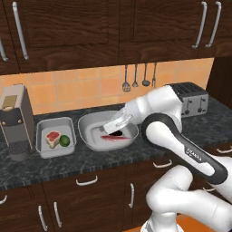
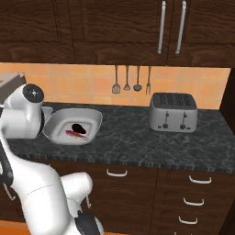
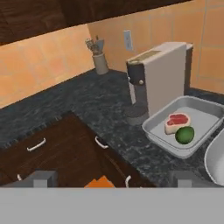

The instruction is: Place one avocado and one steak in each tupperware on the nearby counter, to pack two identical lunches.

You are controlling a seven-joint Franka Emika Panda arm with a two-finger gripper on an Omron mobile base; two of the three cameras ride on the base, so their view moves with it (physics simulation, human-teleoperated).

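I see the long dark speckled worktop [image 1: 68, 161] running across my left base view over dark wooden cabinets [image 1: 90, 199] with silver handles. Behind it is an orange tiled wall [image 1: 68, 90] with a row of utensils [image 1: 136, 78] hanging from it.

The white arm [image 1: 181, 149] reaches up from the lower right and bends in over the middle of the worktop. At the left end stands a grey coffee machine [image 1: 16, 120]. On the right sits a silver toaster [image 2: 173, 111], well apart from the containers.

The larger oval tupperware [image 1: 90, 131] lies mid-worktop. Inside it I can make out a thin red strip [image 1: 113, 137] and a dark patch [image 2: 79, 129] beside it; I cannot tell what either one is.

Just to its left, between it and the coffee machine, is the small rectangular tupperware [image 1: 54, 147]. It holds one steak [image 1: 52, 137] and one green avocado [image 1: 65, 141], lying side by side and touching or nearly so. In the hand view the same pair sits in that container, right next to the coffee machine's base.

The end effector [image 1: 117, 123] hangs just over the oval tupperware, above the red strip. Its jaws stand spread wide, and I see nothing between them.

A small cup of tools [image 3: 100, 61] stands against the wall in the hand view, beyond the coffee machine.
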